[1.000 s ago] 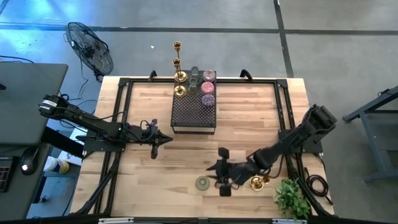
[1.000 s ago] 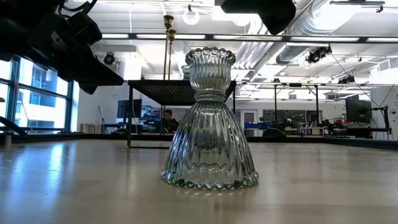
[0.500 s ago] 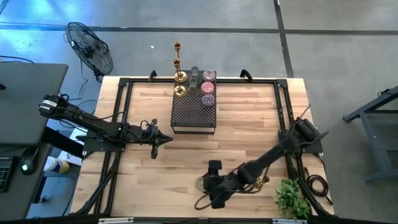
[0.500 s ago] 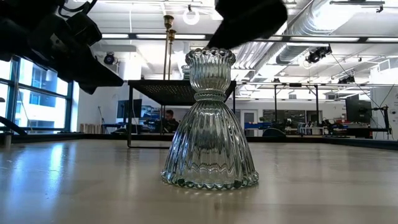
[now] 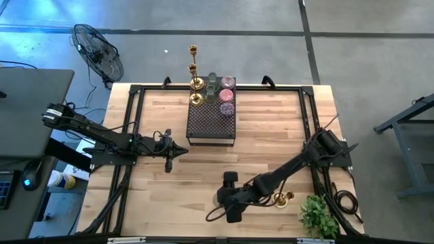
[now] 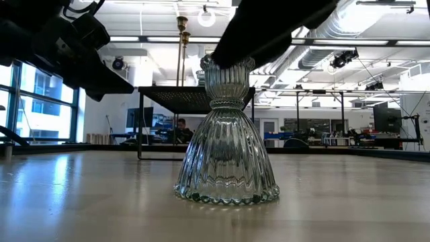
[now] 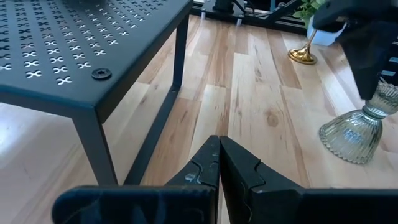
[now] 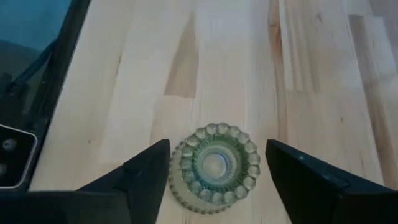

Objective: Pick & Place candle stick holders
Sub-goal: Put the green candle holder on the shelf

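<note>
A ribbed green-clear glass holder [image 8: 214, 165] stands upright on its wide base near the table's near edge [image 6: 227, 148]. My right gripper [image 8: 217, 149] hangs over it, open, with one finger on each side of its top cup and a gap on both sides. In the high view, the gripper [image 5: 227, 203] covers most of the holder. A gold candlestick [image 5: 281, 198] stands upright to the right. My left gripper [image 5: 178, 152] waits shut at mid-left, beside the dark box [image 5: 211, 122].
The dotted dark box stands on legs [image 7: 93, 149] at the far middle. At its far end are gold candlesticks [image 5: 195, 81] and pink and green glass cups [image 5: 226, 95]. A leafy plant [image 5: 317, 215] sits at the near right corner. Bare wood lies between the arms.
My right gripper has gone toward the table's near edge and down, tipping more steeply. It has left the gold candlestick's side and now stands over the glass holder. The holder and the candlestick have stayed where they were.
</note>
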